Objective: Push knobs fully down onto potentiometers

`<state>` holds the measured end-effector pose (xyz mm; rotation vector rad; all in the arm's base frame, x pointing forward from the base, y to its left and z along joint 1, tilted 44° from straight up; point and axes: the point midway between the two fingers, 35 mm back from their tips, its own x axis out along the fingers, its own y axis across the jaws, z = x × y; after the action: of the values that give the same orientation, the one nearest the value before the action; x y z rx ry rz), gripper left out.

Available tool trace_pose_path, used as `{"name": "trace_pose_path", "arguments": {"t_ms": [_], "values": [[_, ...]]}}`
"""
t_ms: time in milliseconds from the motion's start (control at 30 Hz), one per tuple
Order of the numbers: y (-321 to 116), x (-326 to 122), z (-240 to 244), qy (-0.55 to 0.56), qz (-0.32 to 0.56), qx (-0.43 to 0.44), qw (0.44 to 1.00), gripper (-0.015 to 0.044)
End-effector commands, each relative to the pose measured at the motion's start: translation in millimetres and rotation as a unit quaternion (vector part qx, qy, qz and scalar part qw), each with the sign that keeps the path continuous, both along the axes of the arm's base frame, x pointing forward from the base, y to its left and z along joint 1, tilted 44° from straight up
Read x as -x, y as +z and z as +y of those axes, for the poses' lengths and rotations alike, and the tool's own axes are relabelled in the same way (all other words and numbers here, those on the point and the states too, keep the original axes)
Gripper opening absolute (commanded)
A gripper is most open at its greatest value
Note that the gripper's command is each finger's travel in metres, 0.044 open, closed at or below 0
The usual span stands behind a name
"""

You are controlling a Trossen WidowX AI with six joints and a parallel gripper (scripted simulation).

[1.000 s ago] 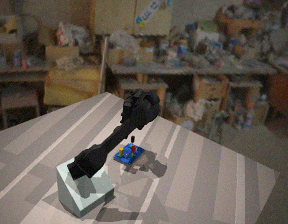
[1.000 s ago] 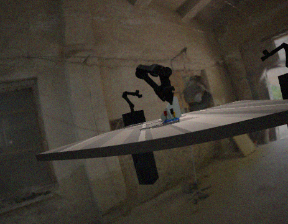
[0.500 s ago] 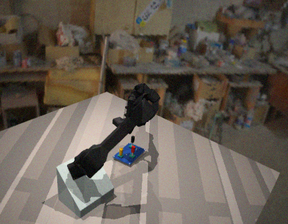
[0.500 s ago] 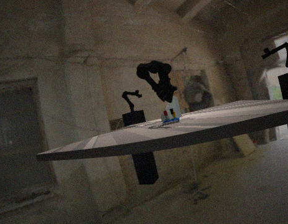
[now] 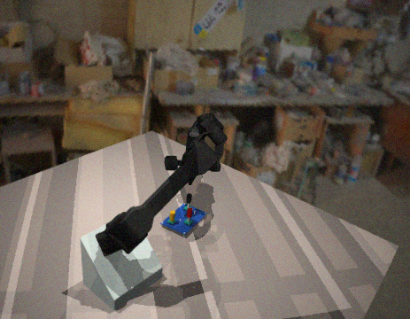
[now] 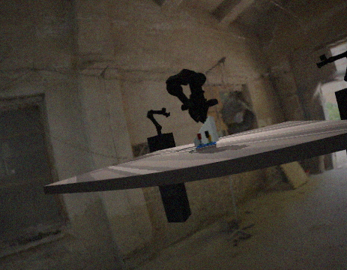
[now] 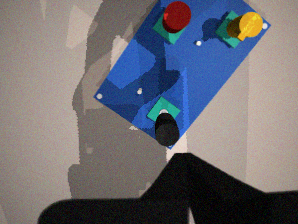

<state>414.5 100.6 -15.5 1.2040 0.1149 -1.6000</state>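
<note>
The blue circuit board (image 5: 180,226) (image 6: 206,145) (image 7: 202,80) stands on the table with three green potentiometers. The black knob (image 5: 189,198) (image 6: 207,134) (image 7: 167,130) stands high on its shaft, with bare pale shaft showing between it and its green potentiometer (image 7: 156,111). The red knob (image 5: 189,213) (image 6: 199,137) (image 7: 177,17) and the yellow knob (image 5: 172,216) (image 7: 251,24) stand over the other two; how far down they sit is hard to tell. My gripper (image 5: 189,182) (image 6: 200,121) (image 7: 181,160) is shut and empty, above the board's black-knob end, touching nothing visible.
The pale wedge-shaped base block (image 5: 118,276) (image 6: 211,129) carries the arm. The arm reaches from it over the table (image 5: 266,266), and its shadow falls across part of the board. The red and yellow knobs stand upright at the board's other end.
</note>
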Motion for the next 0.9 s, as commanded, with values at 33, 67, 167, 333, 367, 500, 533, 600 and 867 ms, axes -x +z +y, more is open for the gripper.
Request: {"name": "trace_pose_path", "arguments": {"t_ms": [33, 67, 167, 333, 367, 500, 533, 600, 867], "values": [[1, -6, 1, -0.043, -0.037, -0.001, 0.998, 0.0000], [1, -6, 1, -0.043, -0.037, -0.001, 0.998, 0.0000], [-1, -6, -1, -0.043, -0.037, -0.001, 0.998, 0.0000], [-13, -8, -13, -0.043, -0.037, -0.001, 0.998, 0.0000], [-13, -8, -13, -0.043, -0.037, -0.001, 0.998, 0.0000], [-14, -8, -14, -0.043, -0.037, -0.001, 0.998, 0.0000], [-14, -8, -14, -0.043, -0.037, -0.001, 0.998, 0.0000], [-16, -8, -16, -0.043, -0.037, -0.001, 0.998, 0.0000], [-26, -9, -25, -0.043, -0.038, 0.000, 0.998, 0.0000]]}}
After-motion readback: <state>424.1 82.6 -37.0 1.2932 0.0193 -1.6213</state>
